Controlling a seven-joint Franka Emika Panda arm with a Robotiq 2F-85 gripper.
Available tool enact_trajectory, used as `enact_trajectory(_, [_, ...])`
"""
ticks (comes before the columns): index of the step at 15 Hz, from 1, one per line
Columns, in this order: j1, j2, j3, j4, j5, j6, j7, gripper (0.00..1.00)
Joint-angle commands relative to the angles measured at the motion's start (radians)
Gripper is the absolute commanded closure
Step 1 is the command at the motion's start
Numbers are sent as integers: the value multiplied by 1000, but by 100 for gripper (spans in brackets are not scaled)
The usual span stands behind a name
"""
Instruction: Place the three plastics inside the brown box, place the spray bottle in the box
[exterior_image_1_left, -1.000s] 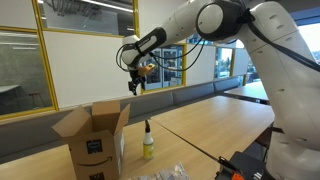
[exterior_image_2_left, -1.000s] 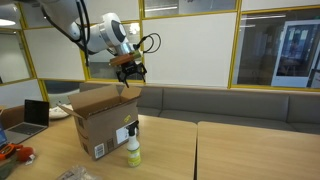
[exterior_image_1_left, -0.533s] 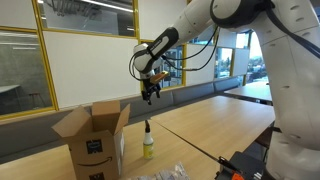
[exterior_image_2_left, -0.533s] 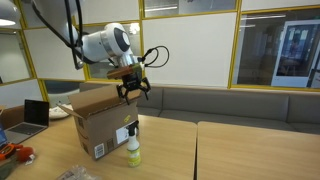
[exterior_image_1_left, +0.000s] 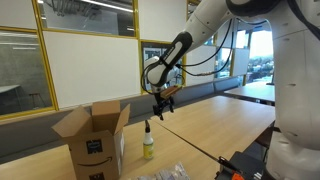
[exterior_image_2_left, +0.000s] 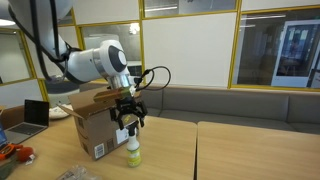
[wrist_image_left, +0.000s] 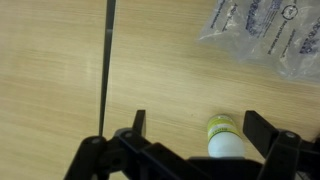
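The gripper (exterior_image_2_left: 128, 122) hangs just above the spray bottle (exterior_image_2_left: 133, 152) with its jaws spread apart and nothing held. The bottle stands upright on the wooden surface (exterior_image_2_left: 240, 150), just beside a corner of the brown box (exterior_image_2_left: 98, 125), whose flaps are open. In the wrist view the bottle shows between the fingers (wrist_image_left: 138, 122). The clear plastics (exterior_image_1_left: 165, 173) lie on the surface near the box, outside it.

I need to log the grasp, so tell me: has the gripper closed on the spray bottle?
No: in the wrist view the gripper stands open, fingers spread wide, above the spray bottle standing on the table.
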Motion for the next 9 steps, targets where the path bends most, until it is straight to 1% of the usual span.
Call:
enact_trajectory(1, [-7,-98,0,-200,-20,173,119,0])
enact_trajectory(5, [-16,-121,-10,-355,-21,346,214,0])
enact_trajectory(8, [-29,-92,-26,-423,-16,468,228,0])
enact_trajectory(9, [-35,-75,-30,-438,-1,511,215,0])
